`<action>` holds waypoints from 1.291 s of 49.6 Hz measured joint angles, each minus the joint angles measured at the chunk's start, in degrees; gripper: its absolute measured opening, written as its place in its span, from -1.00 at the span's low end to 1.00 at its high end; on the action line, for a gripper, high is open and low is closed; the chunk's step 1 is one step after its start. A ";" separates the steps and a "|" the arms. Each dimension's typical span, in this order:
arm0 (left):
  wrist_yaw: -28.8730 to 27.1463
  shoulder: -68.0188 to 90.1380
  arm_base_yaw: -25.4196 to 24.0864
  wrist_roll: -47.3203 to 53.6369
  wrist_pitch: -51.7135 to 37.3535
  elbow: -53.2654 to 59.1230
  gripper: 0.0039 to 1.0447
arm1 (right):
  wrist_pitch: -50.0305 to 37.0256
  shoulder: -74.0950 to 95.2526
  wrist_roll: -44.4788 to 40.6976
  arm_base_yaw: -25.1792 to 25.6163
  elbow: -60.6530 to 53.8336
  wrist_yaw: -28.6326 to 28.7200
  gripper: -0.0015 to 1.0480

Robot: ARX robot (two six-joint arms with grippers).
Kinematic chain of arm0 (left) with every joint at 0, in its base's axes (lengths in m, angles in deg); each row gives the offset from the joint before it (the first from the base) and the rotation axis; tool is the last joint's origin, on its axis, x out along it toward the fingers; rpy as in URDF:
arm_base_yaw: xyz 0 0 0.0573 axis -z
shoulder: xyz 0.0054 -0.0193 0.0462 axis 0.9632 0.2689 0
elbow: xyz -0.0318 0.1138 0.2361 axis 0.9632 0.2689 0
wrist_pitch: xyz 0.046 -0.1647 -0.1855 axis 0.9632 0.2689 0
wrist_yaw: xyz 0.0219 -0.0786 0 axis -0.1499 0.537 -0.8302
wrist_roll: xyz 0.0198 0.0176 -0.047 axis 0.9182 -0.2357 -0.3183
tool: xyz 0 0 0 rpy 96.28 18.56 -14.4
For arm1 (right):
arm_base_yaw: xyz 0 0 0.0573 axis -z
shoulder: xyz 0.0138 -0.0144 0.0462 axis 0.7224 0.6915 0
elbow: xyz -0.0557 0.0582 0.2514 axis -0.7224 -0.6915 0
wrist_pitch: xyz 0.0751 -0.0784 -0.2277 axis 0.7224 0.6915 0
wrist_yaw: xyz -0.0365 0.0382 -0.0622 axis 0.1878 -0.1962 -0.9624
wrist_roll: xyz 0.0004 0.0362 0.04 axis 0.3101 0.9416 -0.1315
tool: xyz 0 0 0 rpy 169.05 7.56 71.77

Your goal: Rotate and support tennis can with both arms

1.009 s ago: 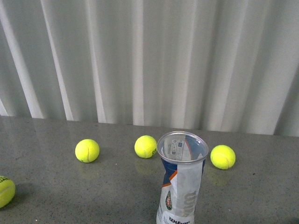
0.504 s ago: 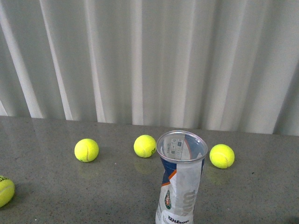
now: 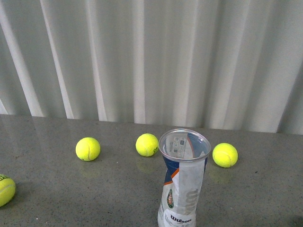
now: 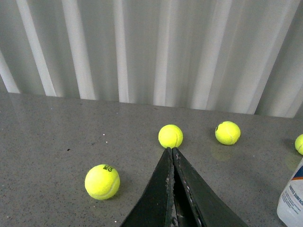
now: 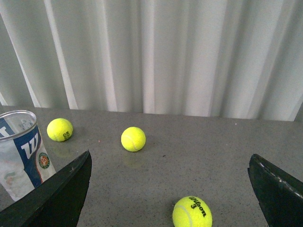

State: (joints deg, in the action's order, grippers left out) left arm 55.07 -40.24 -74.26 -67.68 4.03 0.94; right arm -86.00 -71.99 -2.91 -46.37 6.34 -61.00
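The tennis can [image 3: 182,187] stands upright on the grey table, open mouth up, empty, its Wilson label facing me. It also shows at the edge of the left wrist view [image 4: 291,198] and of the right wrist view [image 5: 21,151]. Neither arm shows in the front view. My left gripper [image 4: 171,150] is shut, its black jaws pressed together, empty, with the can off to its side. My right gripper [image 5: 170,161] is wide open and empty, one finger [image 5: 57,194] close beside the can.
Several yellow-green tennis balls lie on the table [image 3: 265,194]: one [image 3: 88,149], one [image 3: 147,144], one [image 3: 225,155] behind the can, and one [image 3: 5,190] at the far left. A ball [image 5: 191,212] lies between my right gripper's jaws. A white curtain [image 3: 151,56] hangs behind.
The view has shifted slightly; the can and balls keep their places on the table.
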 joint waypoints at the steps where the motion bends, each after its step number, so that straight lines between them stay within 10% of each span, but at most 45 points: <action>1: 0.00 -0.57 0.00 0.00 0.48 0.00 -0.94 | 0.00 -0.02 0.00 0.00 0.00 0.00 0.86; 41: 0.09 -22.95 0.00 -0.04 22.95 -0.02 -0.93 | 0.00 -0.02 0.00 0.00 0.00 0.02 0.86; 64: 0.11 -22.95 0.00 0.00 23.12 0.00 0.87 | 0.00 -0.02 0.00 0.00 0.00 0.02 0.86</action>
State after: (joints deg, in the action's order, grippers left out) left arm 55.18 -63.19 -74.26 -67.68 27.16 0.94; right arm -86.00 -72.01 -2.91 -46.37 6.34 -60.98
